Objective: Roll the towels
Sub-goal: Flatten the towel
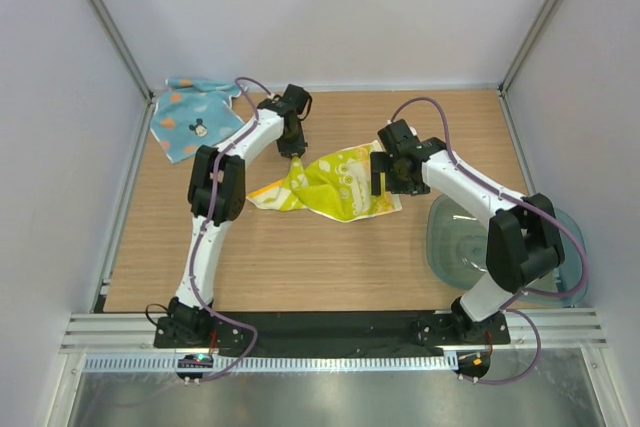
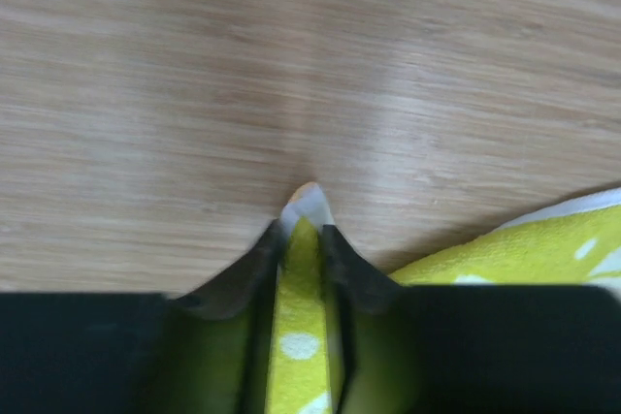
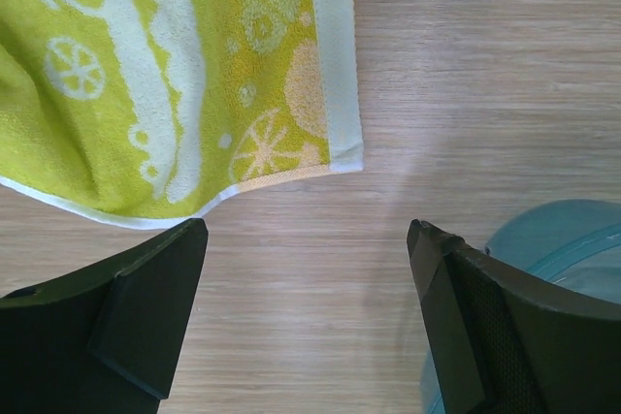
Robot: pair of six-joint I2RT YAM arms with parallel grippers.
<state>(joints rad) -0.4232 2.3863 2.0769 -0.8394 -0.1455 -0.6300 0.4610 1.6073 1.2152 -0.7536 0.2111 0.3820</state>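
Observation:
The yellow towel (image 1: 325, 185) lies crumpled mid-table, its far-left corner pulled up. My left gripper (image 1: 294, 152) is shut on that corner; in the left wrist view the yellow towel (image 2: 300, 336) is pinched between the fingers of the left gripper (image 2: 303, 230), its white hem poking out just above the wood. My right gripper (image 1: 383, 183) stands open over the towel's right edge. In the right wrist view, only bare wood shows between the tips of the right gripper (image 3: 306, 225), and the yellow towel (image 3: 175, 75) lies beyond them. The light blue towel (image 1: 190, 119) lies flat at the far left corner.
A clear bluish plastic tub (image 1: 445, 237) sits at the right, partly under the right arm, and its rim (image 3: 563, 239) shows beside the right finger. White enclosure walls bound the wooden table on three sides.

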